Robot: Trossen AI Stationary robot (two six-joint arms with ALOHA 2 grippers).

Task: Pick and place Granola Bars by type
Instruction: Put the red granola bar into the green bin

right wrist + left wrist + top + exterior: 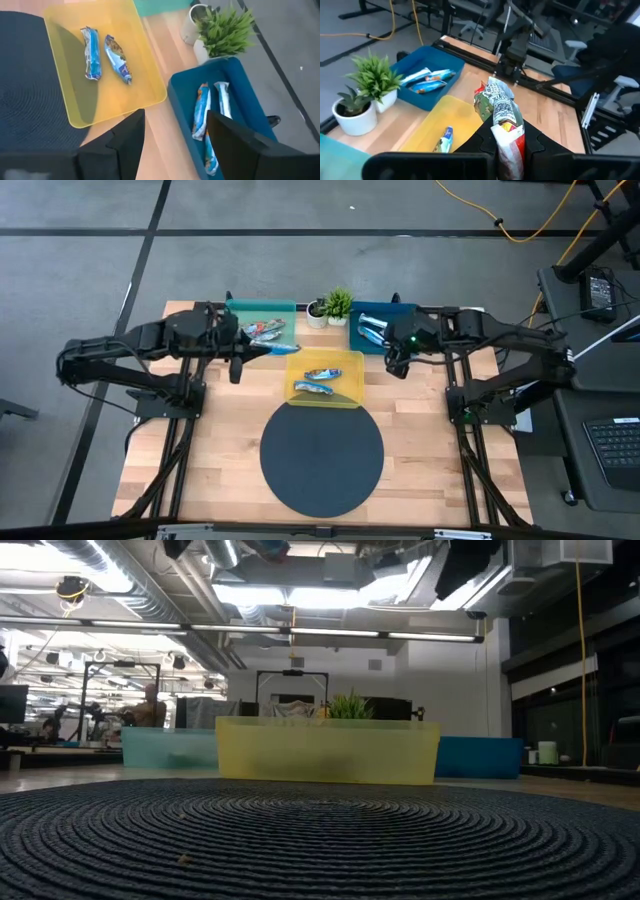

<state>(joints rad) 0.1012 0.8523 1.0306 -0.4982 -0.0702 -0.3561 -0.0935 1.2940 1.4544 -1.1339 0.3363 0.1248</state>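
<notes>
My left gripper (pixel 238 362) hangs between the green tray (pixel 240 308) and the yellow tray (pixel 352 388), shut on a granola bar (pixel 501 107) with green, red and white print. More bars (pixel 266 331) lie in the green tray. Two blue bars (pixel 92 46) (pixel 117 57) lie flat in the yellow tray (pixel 145 90). The blue tray (pixel 245 95) holds several bars (pixel 201 111). My right gripper (pixel 175 135) is open above the blue tray's near edge (pixel 398 362) and touches nothing. My left gripper pinches the printed bar by its lower end (pixel 509 140) between the two fingers (pixel 482 142). The bar sticks out forward past the fingertips, lifted clear of the table, with its crimped free end (pixel 489 90) farthest from the gripper.
A small potted plant (pixel 338 304) and a white pot (pixel 316 313) stand at the far edge between the green and blue trays. A round dark woven mat (pixel 322 458) covers the near middle of the table. Bare wood shows left and right of it.
</notes>
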